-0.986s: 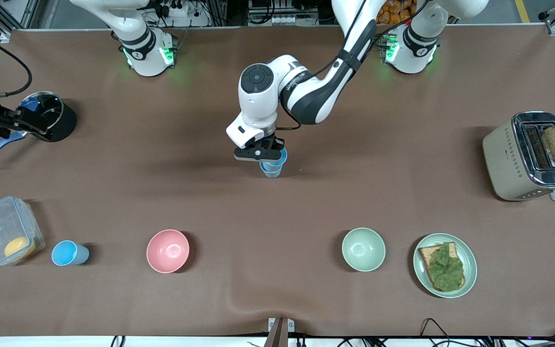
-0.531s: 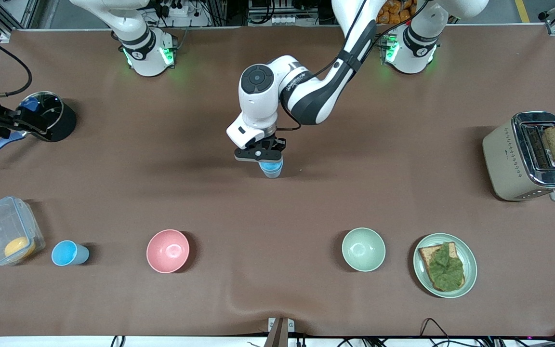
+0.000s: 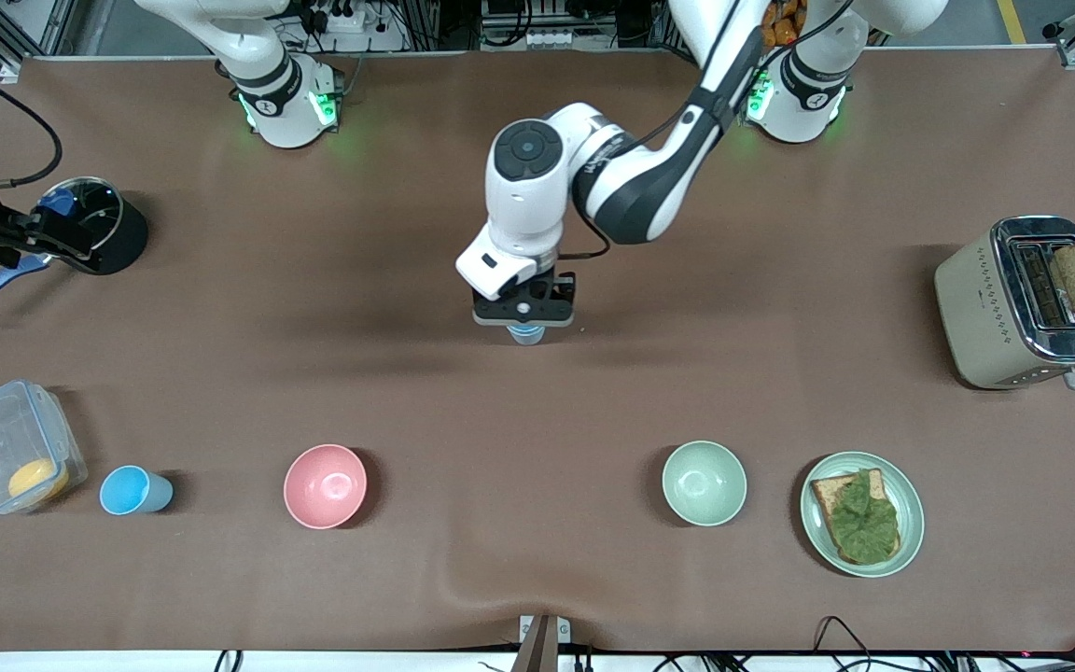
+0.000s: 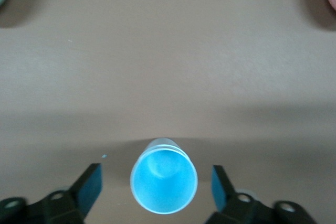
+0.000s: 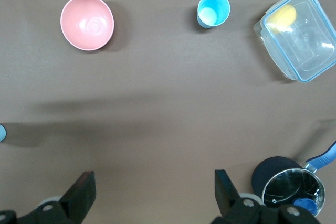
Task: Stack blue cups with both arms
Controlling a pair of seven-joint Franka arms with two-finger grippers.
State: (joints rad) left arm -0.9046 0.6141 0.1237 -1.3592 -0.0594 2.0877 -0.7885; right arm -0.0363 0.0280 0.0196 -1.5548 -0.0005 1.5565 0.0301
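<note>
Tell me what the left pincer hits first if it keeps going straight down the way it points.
Most likely the stacked blue cups: the left pincer hangs open directly over them, fingers apart on either side. Its fingers might straddle the cups and meet the table instead; depth is unclear.

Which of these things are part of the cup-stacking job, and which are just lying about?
Part of the job:
- stacked light-blue plastic cups under the open left gripper
- lone light-blue plastic cup beside the clear plastic box

Lying about:
- round pink bowl
- pale green bowl
- cream toaster
- black pot
</note>
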